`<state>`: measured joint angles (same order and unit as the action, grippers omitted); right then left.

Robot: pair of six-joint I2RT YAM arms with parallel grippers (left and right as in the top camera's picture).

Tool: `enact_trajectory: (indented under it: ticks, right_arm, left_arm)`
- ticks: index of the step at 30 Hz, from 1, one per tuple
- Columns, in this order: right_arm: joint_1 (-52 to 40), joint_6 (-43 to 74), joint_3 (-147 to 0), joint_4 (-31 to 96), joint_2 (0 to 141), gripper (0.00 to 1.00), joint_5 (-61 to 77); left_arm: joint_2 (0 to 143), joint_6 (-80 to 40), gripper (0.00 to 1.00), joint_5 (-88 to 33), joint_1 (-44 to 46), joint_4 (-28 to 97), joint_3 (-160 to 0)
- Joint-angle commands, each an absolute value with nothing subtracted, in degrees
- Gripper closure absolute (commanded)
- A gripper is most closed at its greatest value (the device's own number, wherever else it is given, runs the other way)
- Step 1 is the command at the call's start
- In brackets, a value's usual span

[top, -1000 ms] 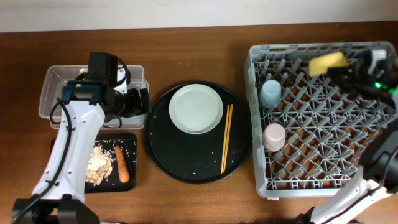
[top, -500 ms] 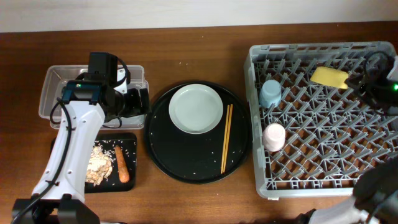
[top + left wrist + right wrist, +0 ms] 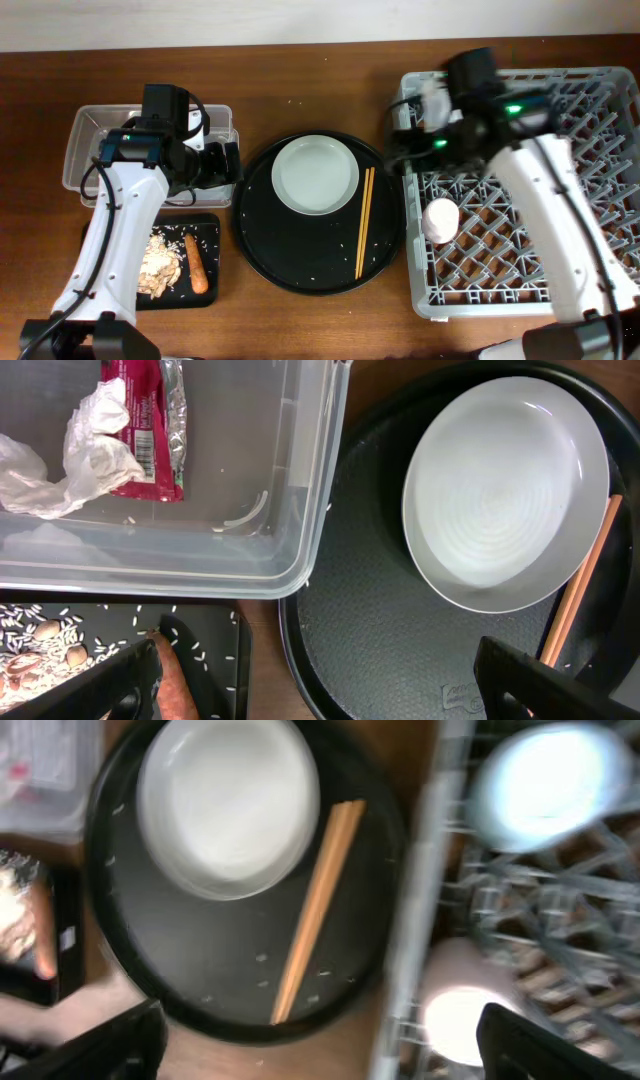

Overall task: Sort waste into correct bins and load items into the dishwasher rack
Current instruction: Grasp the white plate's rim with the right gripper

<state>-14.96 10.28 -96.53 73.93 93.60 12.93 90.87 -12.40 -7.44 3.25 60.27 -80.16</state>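
Hovering: right gripper (image 3: 320,1045) open, empty | chopsticks (image 3: 318,910) below it, on round black tray (image 3: 200,970) | left gripper (image 3: 320,680) open

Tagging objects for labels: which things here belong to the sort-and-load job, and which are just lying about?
Job: plate, chopsticks, pink cup, dishwasher rack, clear tub, small black tray, carrot piece, food scraps, red wrapper, tissue.

Lying about: large round black tray, wooden table.

Pale plate (image 3: 315,175) lies beside wooden chopsticks (image 3: 364,222); white cup (image 3: 440,220) stands in grey rack (image 3: 480,270).
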Motion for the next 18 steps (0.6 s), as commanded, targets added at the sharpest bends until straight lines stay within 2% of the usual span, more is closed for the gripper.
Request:
enact_trajectory:
  ticks: [1,2,4,6,7,9,11,15,18]
  right_arm:
    - [-20.88,12.99,-96.53,72.53,97.45,0.02,12.36]
    - [-22.35,13.04,-96.53,71.57,99.50,0.04,12.38]
    - [-24.45,14.50,-96.53,69.08,104.60,0.20,12.36]
    - [-25.30,14.48,-96.53,65.63,109.25,0.30,12.27]
    - [-25.50,14.48,-96.53,62.26,113.23,0.40,11.35]
    - [-25.47,14.46,-96.55,57.98,117.54,0.44,9.21]
    - [-25.50,14.46,-96.53,54.48,120.38,0.53,6.33]
    - [-25.47,14.48,-96.53,51.57,123.37,0.56,-1.61]
    - [-25.52,14.48,-96.53,51.48,123.42,0.64,-2.15]
  left_arm:
    - [90.94,-11.88,0.01,-7.22,3.31,60.29,-80.34]
    - [90.94,-11.88,0.01,-7.22,3.31,60.29,-80.34]
    - [90.94,-11.88,0.01,-7.22,3.31,60.29,-80.34]
    - [90.94,-11.88,0.01,-7.22,3.31,60.29,-80.34]
    - [90.94,-11.88,0.01,-7.22,3.31,60.29,-80.34]
    - [90.94,-11.88,0.01,-7.22,3.31,60.29,-80.34]
    - [90.94,-11.88,0.01,-7.22,3.31,60.29,-80.34]
    - [90.94,-11.88,0.01,-7.22,3.31,60.29,-80.34]
    - [90.94,-11.88,0.01,-7.22,3.31,60.29,-80.34]
